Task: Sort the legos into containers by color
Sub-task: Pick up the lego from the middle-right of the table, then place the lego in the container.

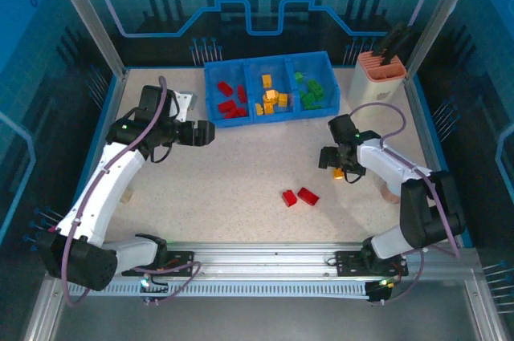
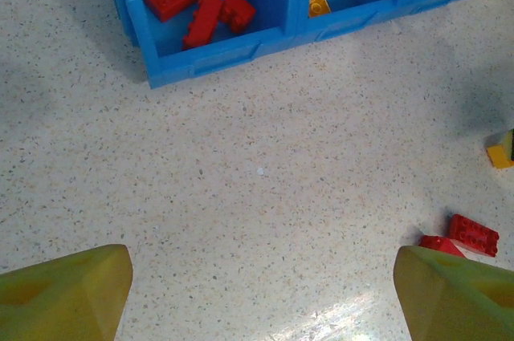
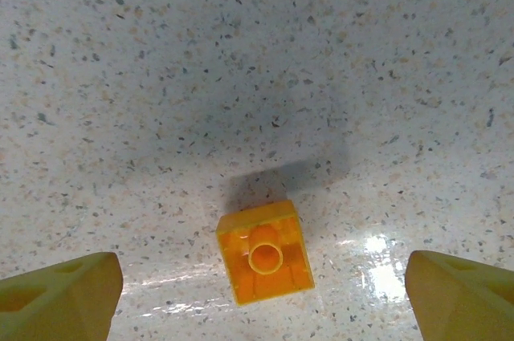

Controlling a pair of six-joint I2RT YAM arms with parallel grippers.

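**Orange brick under the right arm, ready to be picked**

I have the right gripper (image 1: 339, 163) hanging just over a small square orange plastic lego brick (image 3: 265, 261) that lies on the speckled white table (image 1: 241, 172), right of centre and well short of the bright blue three-compartment plastic tray (image 2: 217, 58). Through the right wrist camera I see its two yellow fingertips (image 3: 60, 293) spread wide, one either side of the brick and touching nothing. The brick lies hollow side up, with its centre tube facing the lens, and it is turned a little off the line between the fingers.

The left gripper (image 2: 261, 297) is also spread wide and empty, hovering over bare table in front of the tray's red compartment. Two small red plastic bricks (image 1: 307, 195) lie side by side near the middle of the table.

The tray already holds red bricks on the left, yellow-orange ones in the middle and green ones on the right, so I judge that only these three loose pieces remain to sort.

I expect the orange brick to be very light, rigid and smooth-sided, so it could skate or twist out if pinched on its corners. I would turn the wrist until the fingers face two opposite flat walls, come down low around them, and close on the middle of those walls. Its place is the middle compartment.
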